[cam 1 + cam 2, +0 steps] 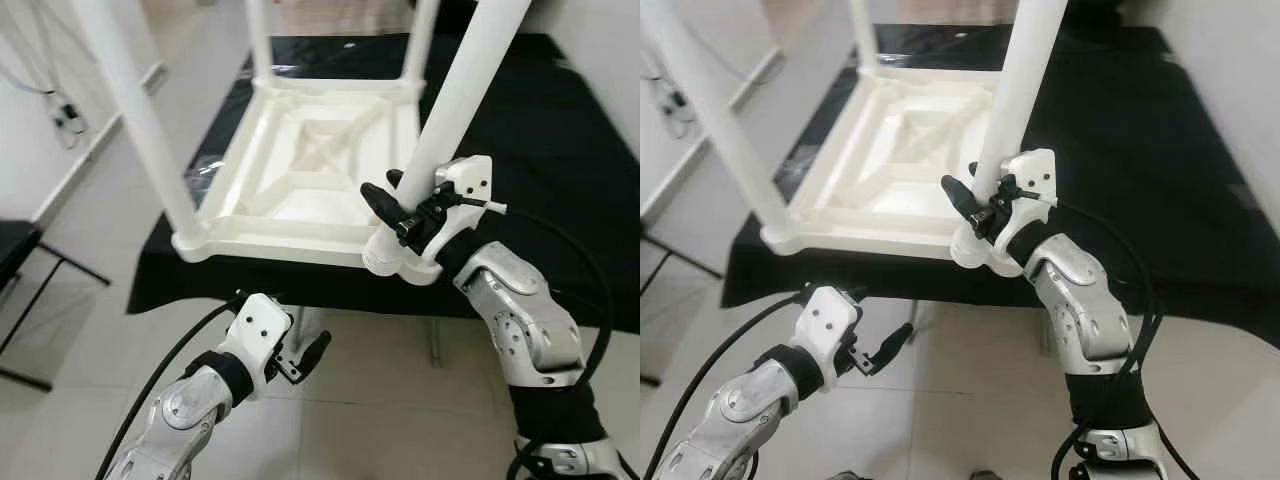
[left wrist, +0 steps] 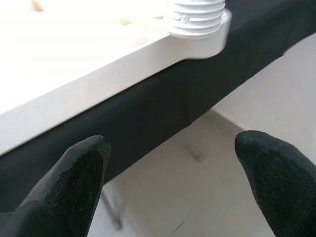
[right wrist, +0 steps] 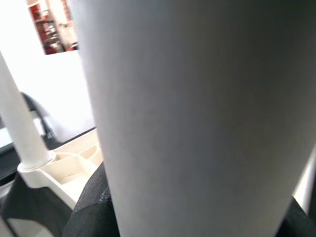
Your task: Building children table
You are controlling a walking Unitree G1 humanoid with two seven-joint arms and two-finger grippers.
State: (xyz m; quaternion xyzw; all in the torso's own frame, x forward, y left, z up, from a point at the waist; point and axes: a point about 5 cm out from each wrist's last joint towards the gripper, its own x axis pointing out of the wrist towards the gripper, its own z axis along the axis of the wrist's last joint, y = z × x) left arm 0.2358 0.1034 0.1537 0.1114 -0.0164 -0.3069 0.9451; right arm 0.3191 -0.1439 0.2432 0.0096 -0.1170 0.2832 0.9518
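A white children's table lies upside down on a black-covered worktable, with its legs pointing up. My right gripper is shut on the near right leg, just above the corner socket. In the right wrist view that leg sits between the fingers. A threaded white collar shows at this corner. My left gripper hangs open and holds nothing, just in front of the worktable's front edge, slightly above its top. Its fingertips point at the black cloth under the table's rim.
The near left leg and two far legs stand upright. A black stand is at the left over pale floor tiles. Cables hang on the left wall.
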